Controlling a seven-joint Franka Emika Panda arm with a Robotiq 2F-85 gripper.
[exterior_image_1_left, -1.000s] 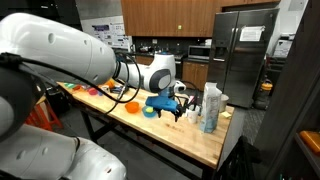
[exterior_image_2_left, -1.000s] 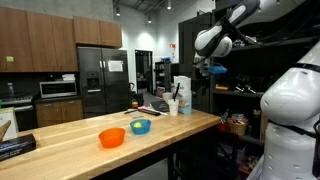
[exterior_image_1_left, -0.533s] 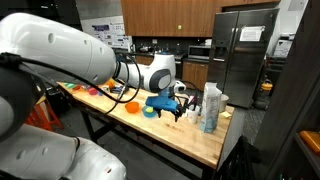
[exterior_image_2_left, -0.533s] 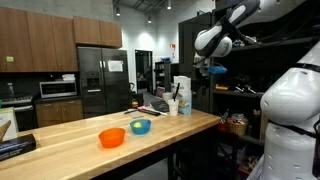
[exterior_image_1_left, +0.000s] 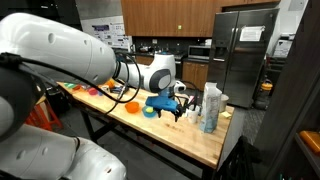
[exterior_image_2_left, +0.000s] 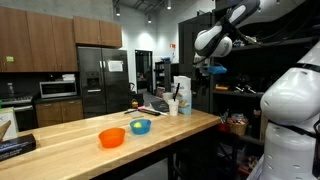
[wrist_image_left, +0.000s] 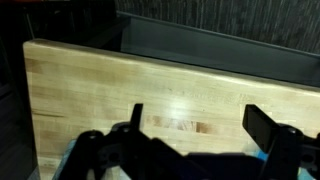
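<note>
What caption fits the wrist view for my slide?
Open gripper hovering above the wooden tabletop, fingers spread wide.

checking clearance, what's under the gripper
Bare wooden tabletop shows under the open gripper in the wrist view. The gripper body hides whatever lies nearer the frame's bottom edge.

room: kitchen | wood cabinets (exterior_image_2_left: 45, 42); steel fridge (exterior_image_2_left: 103, 80); microwave (exterior_image_2_left: 58, 89) | butcher-block table (exterior_image_2_left: 185, 124); dim light
</note>
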